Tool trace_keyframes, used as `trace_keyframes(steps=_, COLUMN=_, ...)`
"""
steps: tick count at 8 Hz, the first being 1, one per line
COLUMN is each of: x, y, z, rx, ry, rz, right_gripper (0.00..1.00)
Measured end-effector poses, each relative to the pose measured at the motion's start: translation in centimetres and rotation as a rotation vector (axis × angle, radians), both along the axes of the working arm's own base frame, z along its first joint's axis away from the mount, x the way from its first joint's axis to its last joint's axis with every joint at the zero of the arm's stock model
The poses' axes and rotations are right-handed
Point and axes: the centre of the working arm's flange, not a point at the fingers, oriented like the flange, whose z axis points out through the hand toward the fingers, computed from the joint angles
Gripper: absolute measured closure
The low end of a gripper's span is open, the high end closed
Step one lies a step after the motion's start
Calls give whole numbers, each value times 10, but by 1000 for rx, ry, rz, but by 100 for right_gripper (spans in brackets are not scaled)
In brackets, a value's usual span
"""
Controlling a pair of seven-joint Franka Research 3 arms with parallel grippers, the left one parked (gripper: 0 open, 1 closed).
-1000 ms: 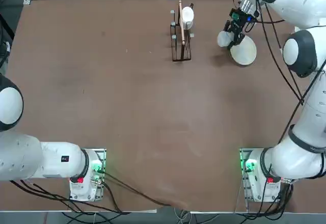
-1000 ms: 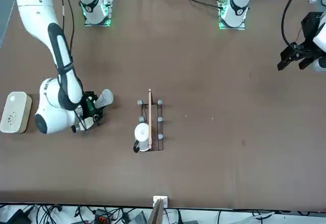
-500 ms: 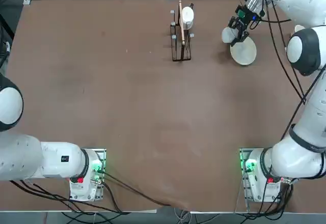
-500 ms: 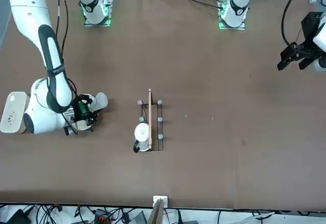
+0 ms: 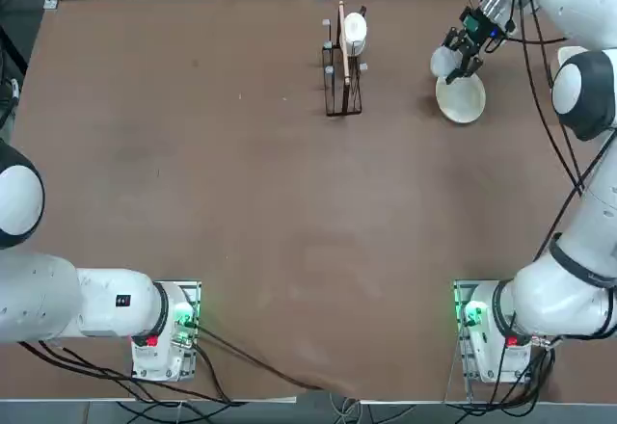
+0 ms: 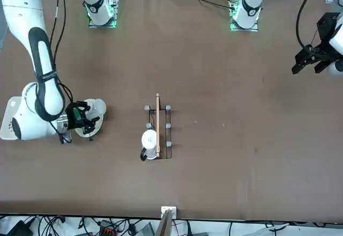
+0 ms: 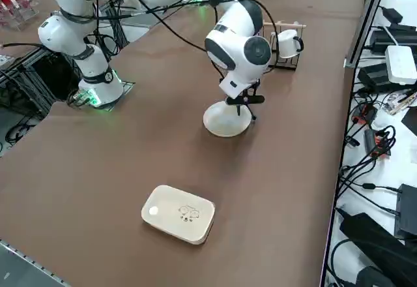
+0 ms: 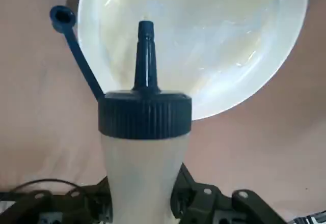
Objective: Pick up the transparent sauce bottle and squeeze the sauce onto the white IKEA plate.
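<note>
Gripping the transparent sauce bottle (image 8: 138,168) in the right gripper (image 8: 140,203), fingers closed tight on the translucent body, seen from the wrist. Blue cap (image 8: 144,113) and nozzle aimed out past the fingertips, straight over the white IKEA plate (image 8: 219,46); small tethered nozzle cover (image 8: 62,15) dangling off to one side of the cap.

From overhead, left to right: wire rack (image 5: 341,69) with a white mug (image 5: 355,29) at far table centre, well apart from the hand; then bottle (image 5: 443,61) held off the table at the plate's far-left rim, gripper (image 5: 467,50) just behind it; plate (image 5: 461,99) directly below and beside the bottle tip.

From the front, left to right: white rounded container (image 6: 12,117) at table edge, mostly hidden by the arm; gripper (image 6: 79,117) with bottle (image 6: 97,108) tilted over plate (image 6: 86,131); rack (image 6: 157,131) further right.

From the side: container (image 7: 178,212) near, plate (image 7: 225,121) under the wrist, bottle hidden by the arm.
</note>
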Motion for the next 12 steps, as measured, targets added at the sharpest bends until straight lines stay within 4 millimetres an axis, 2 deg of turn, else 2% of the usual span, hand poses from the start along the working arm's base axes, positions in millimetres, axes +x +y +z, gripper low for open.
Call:
trace_keyframes(steps=2, x=-5, y=-16, z=2, rx=44, ry=16, rz=5, right_gripper=64)
trace_keyframes(steps=6, x=-15, y=-35, z=15, rx=86, ry=55, rz=8, right_gripper=64)
trace_keyframes(steps=10, x=-37, y=-52, z=0, rx=126, ry=62, rz=32, right_gripper=64)
trace_keyframes(steps=12, x=-48, y=-52, z=-6, rx=152, ry=65, rz=24, right_gripper=64)
